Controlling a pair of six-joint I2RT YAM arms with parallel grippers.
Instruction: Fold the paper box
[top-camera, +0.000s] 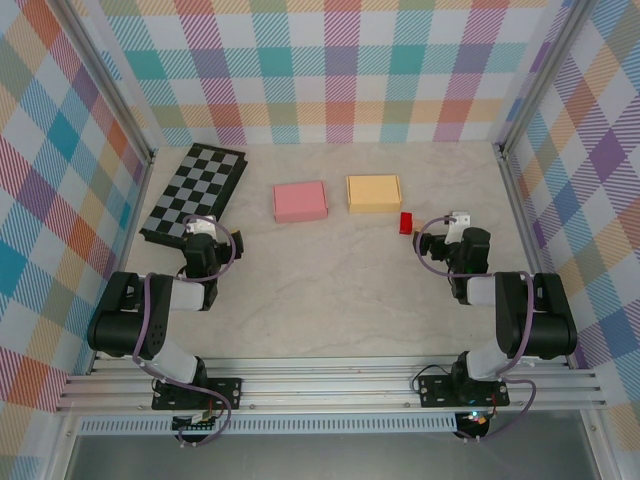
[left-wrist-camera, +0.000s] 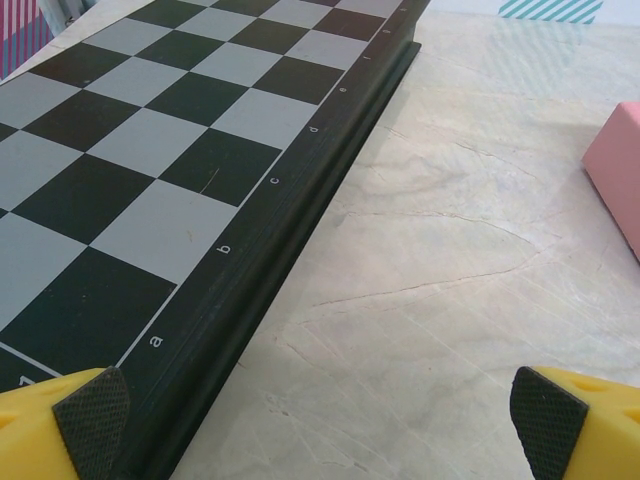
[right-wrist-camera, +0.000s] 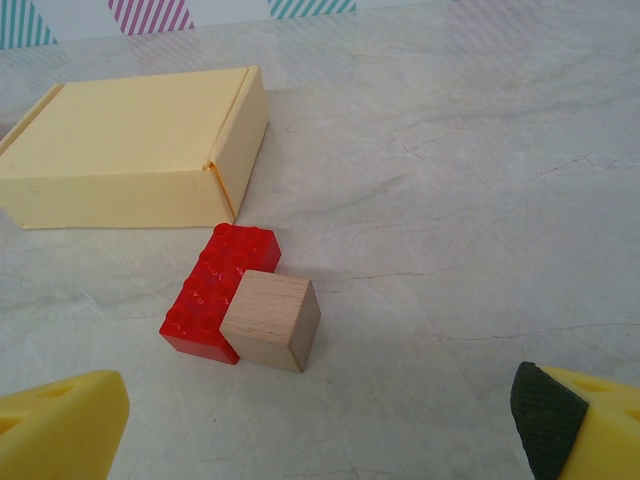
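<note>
Left gripper (left-wrist-camera: 320, 425) by the chessboard (left-wrist-camera: 150, 150) and right gripper (right-wrist-camera: 315, 425) facing red brick (right-wrist-camera: 215, 290) and wooden cube (right-wrist-camera: 272, 320) both gape empty; yellow paper box (right-wrist-camera: 130, 150), mid-table beside the pink box (top-camera: 300, 201), likely merits a square, two-armed approach.

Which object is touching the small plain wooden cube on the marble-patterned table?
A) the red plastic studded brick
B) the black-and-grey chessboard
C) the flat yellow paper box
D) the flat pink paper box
A: in the right wrist view the small plain wooden cube sits pressed against the side of the red plastic studded brick, while the flat yellow paper box lies behind them, clear of the cube.
</note>
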